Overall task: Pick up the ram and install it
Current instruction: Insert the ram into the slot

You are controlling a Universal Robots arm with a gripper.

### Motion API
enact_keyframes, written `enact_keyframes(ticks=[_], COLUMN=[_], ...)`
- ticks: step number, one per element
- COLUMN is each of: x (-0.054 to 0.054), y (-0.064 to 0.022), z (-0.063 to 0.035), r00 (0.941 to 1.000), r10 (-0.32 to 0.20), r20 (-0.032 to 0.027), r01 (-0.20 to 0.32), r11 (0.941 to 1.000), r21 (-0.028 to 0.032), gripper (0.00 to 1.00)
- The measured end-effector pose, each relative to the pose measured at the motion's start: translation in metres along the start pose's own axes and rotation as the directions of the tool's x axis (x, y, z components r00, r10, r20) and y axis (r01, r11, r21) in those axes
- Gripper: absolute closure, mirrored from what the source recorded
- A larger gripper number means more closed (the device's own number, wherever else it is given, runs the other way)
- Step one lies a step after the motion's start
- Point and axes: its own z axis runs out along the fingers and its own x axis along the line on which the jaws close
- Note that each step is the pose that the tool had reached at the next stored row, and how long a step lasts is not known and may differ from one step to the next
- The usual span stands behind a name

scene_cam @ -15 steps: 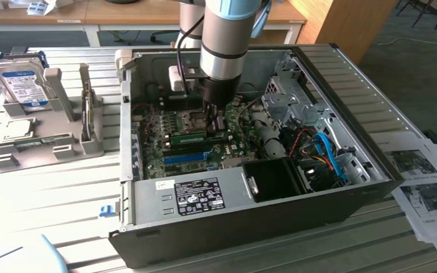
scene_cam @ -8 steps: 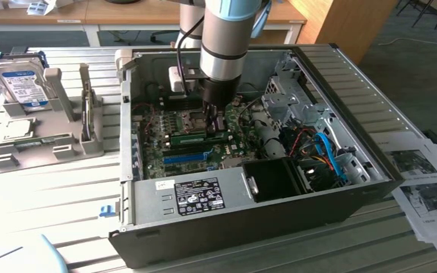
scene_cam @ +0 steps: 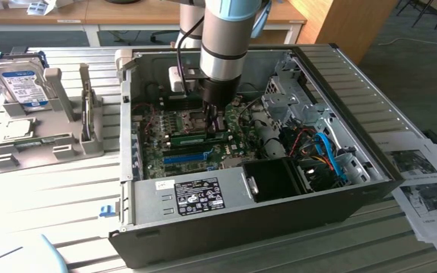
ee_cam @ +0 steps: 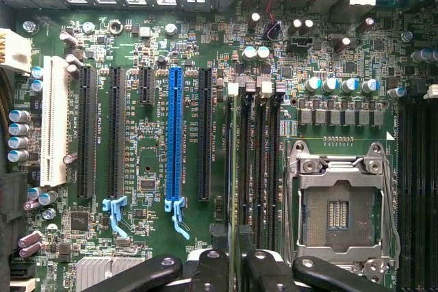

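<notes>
Arm reaches down into the open computer case [scene_cam: 370, 108]; end effector [scene_cam: 216, 115] hangs low over the motherboard [scene_cam: 157, 165], close by the CPU socket [scene_cam: 190, 119]

Ram [scene_cam: 200, 137]: thin green strip standing on edge in the memory slots, directly beneath the end effector. Long axis runs along the exterior view's left-right line, roughly parallel to the blue slot [scene_cam: 184, 158], which lies nearer the case front.

Wrist view: ram [ee_cam: 235, 162] seen edge-on as a narrow line, in the memory slot farthest from the CPU socket [ee_cam: 340, 203] and nearest the black expansion slots. The end effector [ee_cam: 236, 264] straddles it nearer its middle, so the strip runs straight out on both sides of the end effector, lengthwise, in line with the blue slot [ee_cam: 174, 135].

State of the end effector: cannot tell whether it is clamped on the ram or has let go (the contact zone sits under the dark linkage in the wrist view and behind the arm in the exterior view).

Hard to make out:
- whether the ram is pressed fully home or only resting in the slot mouth
- slot latches at both ends of the strip, one hidden by the end effector, the other too small to read
- the ram's chips, since its face shows only small in the exterior view
</notes>
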Motion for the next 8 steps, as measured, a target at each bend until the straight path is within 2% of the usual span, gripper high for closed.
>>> enact_keyframes(ticks=[8], x=[0.0], y=[0.0], z=[-0.0007], r00=[1.0], r10=[0.0], r20=[-0.0001], r01=[0.0], r11=[1.0], r21=[-0.0001], gripper=[0.82])
